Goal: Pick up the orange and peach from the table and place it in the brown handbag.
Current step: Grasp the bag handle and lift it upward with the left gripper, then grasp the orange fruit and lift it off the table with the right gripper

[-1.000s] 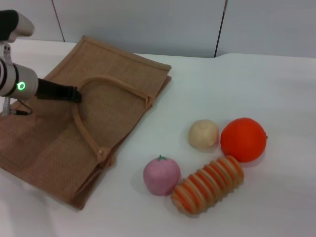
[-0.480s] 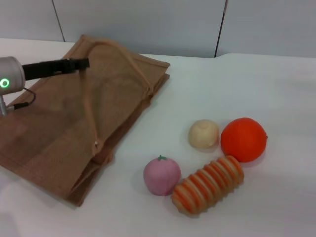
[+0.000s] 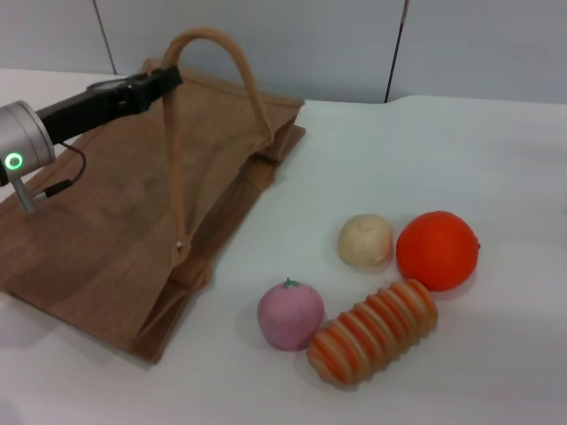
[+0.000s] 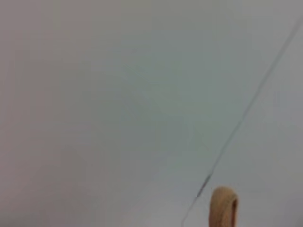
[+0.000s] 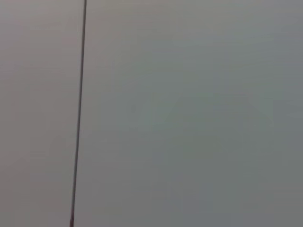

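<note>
Left pincer (image 3: 164, 80), clenched on the strap handle (image 3: 213, 53) at upper left, is lifting the brown handbag (image 3: 106, 221) open and should be pulling it upward steadily to widen the mouth, while the orange (image 3: 437, 250) and peach (image 3: 290, 314) are lying lower right on the bench (image 3: 443, 159).

I count one large tan-brown woven jute handbag (image 3: 133, 230) at the left of the frame. Lower right I count four items: one bright orange ball (image 3: 437, 250), one pink peach (image 3: 290, 314), one pale beige ball (image 3: 365, 240), one orange-and-cream striped ribbed cylinder (image 3: 373, 330).
</note>
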